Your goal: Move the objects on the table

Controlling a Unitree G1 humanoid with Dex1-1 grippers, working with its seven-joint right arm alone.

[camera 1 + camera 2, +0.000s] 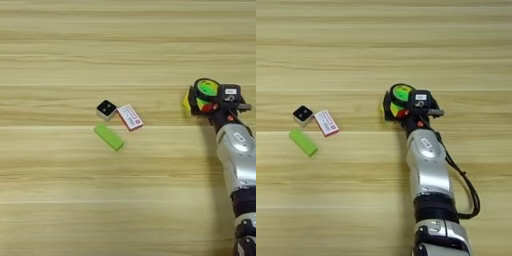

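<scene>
Nearest to us, our forearm rises from the bottom right edge and reaches away across the table, ending at the gripper at the right of the scene. The gripper sits right against the puzzle cube, with the black ring of tape just at the cube's far side, touching or overlapping it. Dark finger parts flank the cube and the gripper is spread wide, but we cannot tell whether it truly grips. Well apart to the left lies a cluster of three small items. The green bar is the nearest of them, its long axis running from far-left to near-right. Just beyond it, the red-and-white card lies flat and slanted the same way, and the white cube with a black top sits just to the card's left, almost touching it. So the coming move likely turns on this: the cube and ring lie at the gripper itself, while the rest lie straight left of it. No container shows anywhere on the table.
</scene>
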